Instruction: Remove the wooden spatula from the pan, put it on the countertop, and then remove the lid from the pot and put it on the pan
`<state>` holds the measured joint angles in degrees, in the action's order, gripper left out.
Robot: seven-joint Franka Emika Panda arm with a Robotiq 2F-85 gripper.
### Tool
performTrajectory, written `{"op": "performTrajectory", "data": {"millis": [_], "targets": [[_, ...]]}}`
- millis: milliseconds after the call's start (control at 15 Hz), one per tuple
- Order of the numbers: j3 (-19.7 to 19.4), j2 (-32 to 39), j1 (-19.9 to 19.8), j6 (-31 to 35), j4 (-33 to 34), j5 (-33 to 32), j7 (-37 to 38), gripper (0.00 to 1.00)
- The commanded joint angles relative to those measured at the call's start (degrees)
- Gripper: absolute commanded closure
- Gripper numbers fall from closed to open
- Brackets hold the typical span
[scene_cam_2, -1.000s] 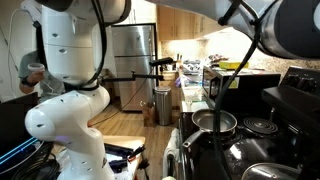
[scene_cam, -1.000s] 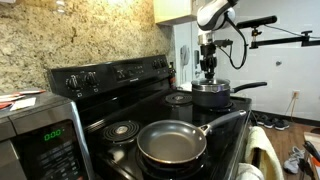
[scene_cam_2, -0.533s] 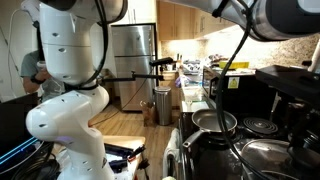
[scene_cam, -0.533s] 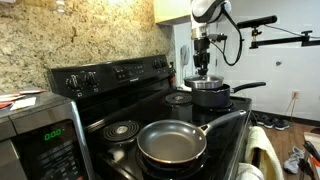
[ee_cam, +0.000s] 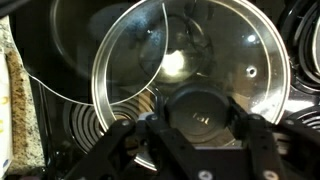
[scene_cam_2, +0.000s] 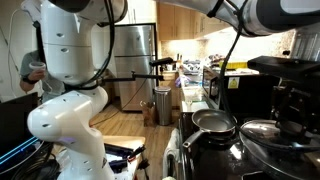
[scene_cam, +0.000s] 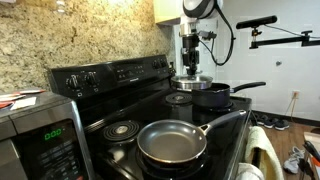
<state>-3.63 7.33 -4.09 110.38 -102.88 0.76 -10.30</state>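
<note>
My gripper point(scene_cam: 193, 66) is shut on the black centre knob of the lid point(scene_cam: 192, 81) and holds it in the air to the left of the open black pot point(scene_cam: 212, 95), above a back burner. In the wrist view the see-through lid point(ee_cam: 200, 40) with its metallic rim fills the frame, and the knob sits between my fingers point(ee_cam: 197, 116). In an exterior view the lid point(scene_cam_2: 262, 130) hangs beside the pot point(scene_cam_2: 213, 123). The frying pan point(scene_cam: 172, 142) sits empty on the front burner with its long handle pointing right. The wooden spatula is out of view.
The black stove's back panel point(scene_cam: 110, 75) with its knobs stands behind the burners. A microwave point(scene_cam: 35, 135) is at the front left. A bare coil burner point(scene_cam: 121, 130) lies left of the pan. A stone-pattern wall rises behind the stove.
My gripper has lifted the lid off the pot and carried it left, away from the pot. The pot now stands open. The pan has not moved.
</note>
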Motion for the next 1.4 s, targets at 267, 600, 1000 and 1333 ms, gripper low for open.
{"op": "performTrajectory", "data": {"millis": [267,600,1000,1333], "targets": [[0.90,0.92,0.27,1.49,0.83,0.72,-1.93,0.65],[4.84,2.58,3.17,3.70,2.74,0.57,-7.57,0.65],[9.38,1.98,6.81,1.66,3.30,0.40,-15.46,0.65],[9.92,2.02,7.52,2.54,1.36,0.01,-14.94,0.40]]}}
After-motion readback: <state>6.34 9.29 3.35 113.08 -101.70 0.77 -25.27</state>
